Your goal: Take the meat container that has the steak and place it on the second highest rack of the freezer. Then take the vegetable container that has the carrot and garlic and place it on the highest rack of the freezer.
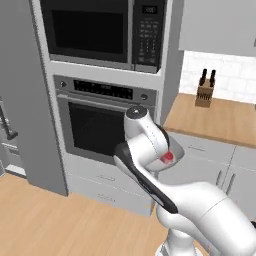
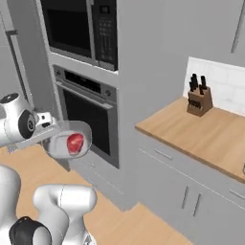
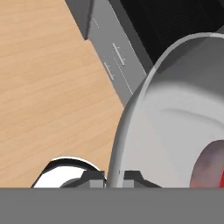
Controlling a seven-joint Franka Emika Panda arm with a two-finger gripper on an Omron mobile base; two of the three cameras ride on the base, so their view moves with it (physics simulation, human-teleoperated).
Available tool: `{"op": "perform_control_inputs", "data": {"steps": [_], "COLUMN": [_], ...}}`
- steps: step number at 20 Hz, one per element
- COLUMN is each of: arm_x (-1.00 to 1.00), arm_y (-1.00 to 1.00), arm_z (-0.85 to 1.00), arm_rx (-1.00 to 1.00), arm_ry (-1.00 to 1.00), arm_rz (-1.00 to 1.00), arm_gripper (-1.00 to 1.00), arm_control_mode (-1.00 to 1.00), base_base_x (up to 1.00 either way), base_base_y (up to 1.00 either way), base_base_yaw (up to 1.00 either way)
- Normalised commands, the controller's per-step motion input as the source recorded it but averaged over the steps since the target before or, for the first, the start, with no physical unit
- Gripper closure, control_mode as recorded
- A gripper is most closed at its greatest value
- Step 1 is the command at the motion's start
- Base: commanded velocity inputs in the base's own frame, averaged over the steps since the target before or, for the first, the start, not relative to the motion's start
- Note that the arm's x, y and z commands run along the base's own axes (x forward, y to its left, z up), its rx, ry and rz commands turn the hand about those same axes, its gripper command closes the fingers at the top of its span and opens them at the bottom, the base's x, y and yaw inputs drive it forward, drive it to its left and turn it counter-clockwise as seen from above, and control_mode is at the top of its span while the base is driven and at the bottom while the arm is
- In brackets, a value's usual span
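Meat container [image 2: 67, 139] w/ steak [image 2: 75, 142] is held in air at its rim by gripper [image 3: 114, 177], fingers closed on rim. Carried in front of oven [image 1: 102, 125], above wood floor [image 3: 48, 87].

The glossy white, rounded robot arm [image 1: 200, 210] has dark grey joint bands and a dark circular joint cap.

steak [image 1: 167, 158] partly behind arm | freezer [image 1: 20, 100] cut by left edge
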Motion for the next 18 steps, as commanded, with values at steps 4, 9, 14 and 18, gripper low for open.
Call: {"op": "perform_control_inputs", "data": {"steps": [4,9,14,18], "arm_x": [0.00,0.00,0.00,0.00], "arm_y": [0.00,0.00,0.00,0.00], "arm_z": [0.00,0.00,0.00,0.00], "arm_rx": [0.00,0.00,0.00,0.00], "arm_ry": [0.00,0.00,0.00,0.00], "arm_rz": [0.00,0.00,0.00,0.00], "arm_gripper": [1.00,1.00,1.00,1.00], "arm_control_mode": [1.00,1.00,1.00,1.00], "base_base_x": [0.63,0.83,0.85,0.76], "base_base_y": [0.64,0.79,0.63,0.83], "base_base_yaw": [0.39,0.17,0.00,0.00]}}
